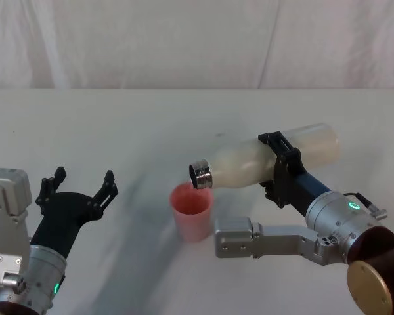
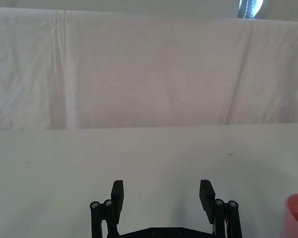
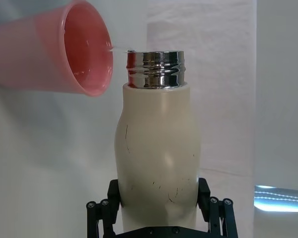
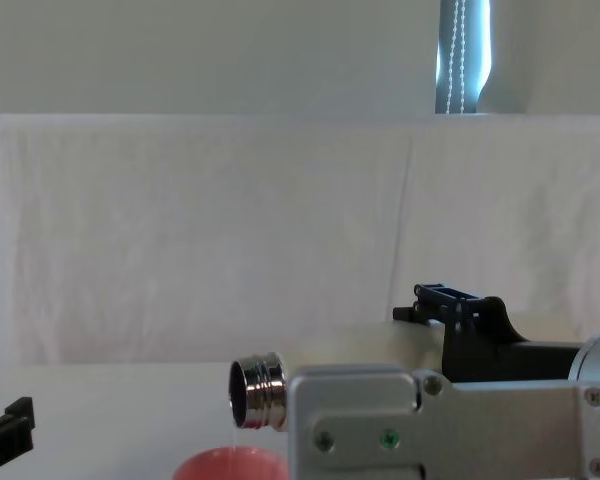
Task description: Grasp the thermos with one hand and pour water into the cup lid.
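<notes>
- Head view: right end effector (image 1: 280,169) was clamped across the body of the thermos (image 1: 262,161), which lay tipped almost level, steel neck pointing away from the end effector toward the robot's left.
- Cup lid (image 1: 192,210) stood upright on the worktop (image 1: 138,125), just below and beyond the neck, to the left of the right end effector's fingers.
- Step in hand, as I judged it: the pour itself. Mouth sat over the near rim of the cup lid, not over its centre.
- Right wrist view added what the head view lacked: a thin thread of water off the lip of the thermos (image 3: 156,163) into the cup lid (image 3: 87,49), with a wet sheen inside. Fill level could not be read.
- Chest view showed the side profile: neck of the thermos (image 4: 258,392) dipped slightly below level, cup lid (image 4: 230,464) rim directly beneath, a small gap between them.
- Next move likely called for holding the tilt steady or adding a little more, keeping the mouth inside the rim; too fast a tilt could overshoot the small cup.
- Left end effector (image 1: 79,186) was idle, fingers spread apart, empty, off to the cup lid's far side from the right end effector.
</notes>
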